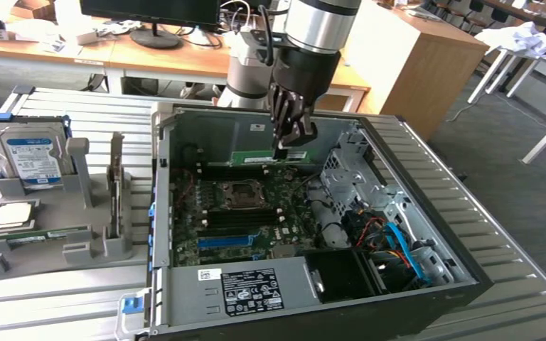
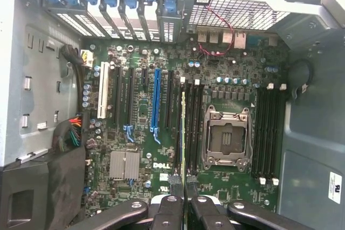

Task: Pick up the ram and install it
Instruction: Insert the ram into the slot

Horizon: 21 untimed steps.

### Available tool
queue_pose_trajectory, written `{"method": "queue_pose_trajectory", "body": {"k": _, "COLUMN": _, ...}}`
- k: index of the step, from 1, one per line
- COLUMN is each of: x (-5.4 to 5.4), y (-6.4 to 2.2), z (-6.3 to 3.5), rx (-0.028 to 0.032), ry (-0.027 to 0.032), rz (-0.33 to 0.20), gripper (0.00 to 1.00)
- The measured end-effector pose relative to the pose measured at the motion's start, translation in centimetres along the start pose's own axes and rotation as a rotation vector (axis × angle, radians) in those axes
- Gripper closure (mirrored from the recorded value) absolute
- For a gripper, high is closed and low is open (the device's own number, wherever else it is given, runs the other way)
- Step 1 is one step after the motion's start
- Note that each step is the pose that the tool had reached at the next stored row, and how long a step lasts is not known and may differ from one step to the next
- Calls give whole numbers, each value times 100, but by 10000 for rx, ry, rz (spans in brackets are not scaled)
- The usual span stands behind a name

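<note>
Pincer point(image 2: 185, 207) clenched on the ram point(image 2: 184, 133), gripping its upper edge so the contact edge hangs free, facing down. Stick held edge-on, lengthwise along the dark memory slots point(image 2: 194, 127) just beside the processor socket point(image 2: 226, 136), apparently aligned for seating; contact with a slot cannot be told. Beyond: motherboard point(image 2: 140, 117), open computer case point(image 1: 164, 234), slatted surface point(image 1: 55, 305)

Soft, even light fills the room. The computer case point(image 1: 211, 131) is dimmer inside, darkest toward the exterior view's right. The slatted table point(image 1: 55, 305) gleams palely.
</note>
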<state>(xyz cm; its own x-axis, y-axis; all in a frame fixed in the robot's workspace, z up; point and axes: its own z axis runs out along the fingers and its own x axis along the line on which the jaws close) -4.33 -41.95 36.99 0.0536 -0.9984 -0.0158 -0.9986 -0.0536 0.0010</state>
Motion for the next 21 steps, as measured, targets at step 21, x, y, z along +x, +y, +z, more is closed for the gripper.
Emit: {"method": "queue_pose_trajectory", "body": {"k": 21, "x": 1, "y": 0, "z": 71, "rx": 0, "ry": 1, "rz": 0, "gripper": 87}}
